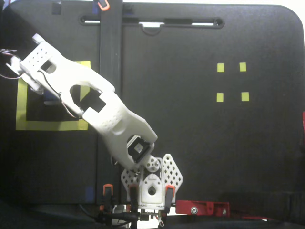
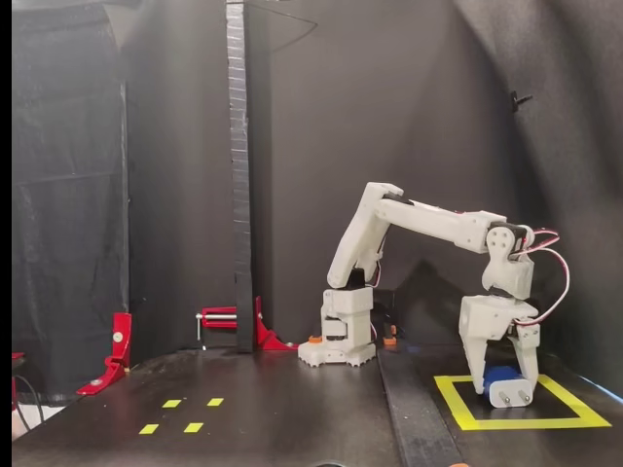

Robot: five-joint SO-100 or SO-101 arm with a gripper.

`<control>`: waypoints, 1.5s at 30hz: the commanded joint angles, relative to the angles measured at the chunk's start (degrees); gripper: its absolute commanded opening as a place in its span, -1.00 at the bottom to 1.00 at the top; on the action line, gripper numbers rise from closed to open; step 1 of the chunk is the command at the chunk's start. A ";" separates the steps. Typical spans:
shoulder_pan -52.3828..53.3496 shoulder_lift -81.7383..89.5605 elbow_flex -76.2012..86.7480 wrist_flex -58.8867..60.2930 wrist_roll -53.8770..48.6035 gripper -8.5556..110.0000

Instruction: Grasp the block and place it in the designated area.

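Note:
The dark-blue block (image 2: 499, 374) sits between the white fingers of my gripper (image 2: 504, 388), which is shut on it. In this side-on fixed view the gripper hangs straight down, its tips at the black floor inside the designated area (image 2: 526, 424), a square of wide yellow tape. I cannot tell whether the block touches the floor. In the top-down fixed view the white arm (image 1: 71, 86) reaches up and left over the yellow square (image 1: 47, 125) and hides part of the block and the fingertips.
Four tiny yellow tape squares (image 1: 231, 81) (image 2: 182, 415) lie on the other half of the black board. A black upright post (image 2: 237, 175) stands behind the arm base (image 2: 336, 341). Red clamps (image 2: 117, 350) (image 1: 202, 208) sit at the board's edges.

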 commanded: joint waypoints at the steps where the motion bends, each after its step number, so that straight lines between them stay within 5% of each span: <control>1: 0.26 -0.18 -0.88 -0.62 0.18 -0.51; 11: 0.62 0.97 -0.88 -0.44 0.18 -0.51; 17: 0.70 1.49 -0.88 0.35 -0.62 -0.04; 45: 1.32 17.67 -0.97 11.16 -2.20 -0.03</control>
